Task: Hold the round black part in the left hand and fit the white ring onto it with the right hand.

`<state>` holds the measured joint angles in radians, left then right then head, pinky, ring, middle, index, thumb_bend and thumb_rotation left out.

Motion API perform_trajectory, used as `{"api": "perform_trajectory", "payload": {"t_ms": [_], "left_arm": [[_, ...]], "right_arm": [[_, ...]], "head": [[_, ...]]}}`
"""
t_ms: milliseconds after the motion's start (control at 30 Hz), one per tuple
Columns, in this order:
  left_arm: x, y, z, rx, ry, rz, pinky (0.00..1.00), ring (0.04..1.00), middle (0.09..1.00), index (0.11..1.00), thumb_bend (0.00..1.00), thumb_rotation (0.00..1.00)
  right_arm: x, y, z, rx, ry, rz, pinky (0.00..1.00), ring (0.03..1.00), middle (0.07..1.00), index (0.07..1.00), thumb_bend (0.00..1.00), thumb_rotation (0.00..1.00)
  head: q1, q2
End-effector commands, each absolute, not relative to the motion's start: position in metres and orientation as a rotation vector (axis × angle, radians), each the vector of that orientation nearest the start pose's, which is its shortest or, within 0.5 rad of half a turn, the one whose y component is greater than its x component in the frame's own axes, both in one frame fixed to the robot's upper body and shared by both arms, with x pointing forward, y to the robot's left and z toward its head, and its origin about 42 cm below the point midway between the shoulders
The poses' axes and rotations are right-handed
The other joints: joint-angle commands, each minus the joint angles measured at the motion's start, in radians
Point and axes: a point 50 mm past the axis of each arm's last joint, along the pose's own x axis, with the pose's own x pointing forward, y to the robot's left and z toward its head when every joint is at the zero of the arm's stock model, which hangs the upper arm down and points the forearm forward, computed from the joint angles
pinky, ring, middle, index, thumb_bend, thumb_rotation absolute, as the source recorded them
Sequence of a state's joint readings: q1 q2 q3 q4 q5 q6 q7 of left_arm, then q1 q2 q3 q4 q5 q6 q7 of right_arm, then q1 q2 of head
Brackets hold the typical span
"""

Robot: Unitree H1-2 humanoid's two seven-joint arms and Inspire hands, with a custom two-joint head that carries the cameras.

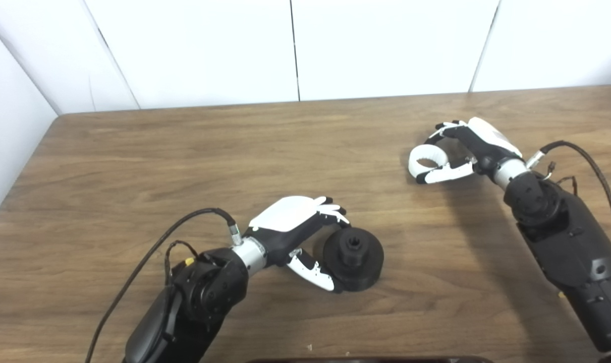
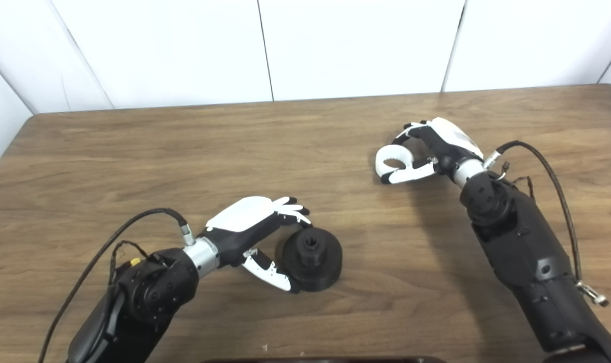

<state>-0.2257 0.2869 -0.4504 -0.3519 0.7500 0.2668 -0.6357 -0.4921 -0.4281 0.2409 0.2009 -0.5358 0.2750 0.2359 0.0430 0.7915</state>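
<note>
the round black part [image 1: 354, 258] sits on the wooden surface [image 1: 133, 166] in the lower middle of the frame. the left hand [image 1: 297, 233] has its fingers [image 1: 330, 207] and thumb wrapped around the part's left edge. in the upper right, the right hand [image 1: 469, 148] pinches the white ring [image 1: 427, 159] between fingers and thumb, well apart from the black part.

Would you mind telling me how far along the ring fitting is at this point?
Grasping looks done: the left hand is closed around the round black part, which sits on the table, and the right hand holds the white ring. The two parts are well apart. Left: bringing the ring over and fitting it on.
</note>
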Motion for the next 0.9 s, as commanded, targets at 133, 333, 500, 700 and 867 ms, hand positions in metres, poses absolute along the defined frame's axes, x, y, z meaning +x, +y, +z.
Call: {"api": "perform_trajectory", "payload": {"t_ms": [133,333,500,700,867], "left_arm": [[0.3018,0.1491,0.2041,1.112,-0.163,-0.729,0.91,1.0,0.933,0.749,0.89,0.32],[0.3017,0.1481,0.204,1.104,-0.16,-0.726,0.91,1.0,0.934,0.745,0.89,0.32],[0.3018,0.148,0.2041,1.108,-0.158,-0.724,0.91,1.0,0.934,0.744,0.89,0.32],[0.3016,0.1478,0.2036,1.11,-0.159,-0.723,0.91,1.0,0.934,0.742,0.88,0.31],[0.3016,0.1477,0.2036,1.108,-0.156,-0.722,0.91,1.0,0.933,0.739,0.88,0.31]], "right_arm": [[0.4385,-0.2749,0.2187,-1.03,-0.024,0.173,0.92,1.0,0.914,0.65,0.82,0.31],[0.4386,-0.2754,0.2199,-1.026,-0.03,0.167,0.93,0.999,0.912,0.642,0.8,0.26],[0.439,-0.2755,0.2206,-1.022,-0.036,0.163,0.93,0.993,0.909,0.633,0.79,0.24],[0.4391,-0.2761,0.2211,-1.02,-0.05,0.162,0.93,0.987,0.905,0.627,0.78,0.24],[0.4391,-0.2758,0.2227,-1.013,-0.06,0.155,0.92,0.981,0.899,0.617,0.77,0.23]], "head": [[0.0,0.001],[0.001,0.001],[0.001,0.003],[0.001,0.003],[-0.001,0.003]]}}
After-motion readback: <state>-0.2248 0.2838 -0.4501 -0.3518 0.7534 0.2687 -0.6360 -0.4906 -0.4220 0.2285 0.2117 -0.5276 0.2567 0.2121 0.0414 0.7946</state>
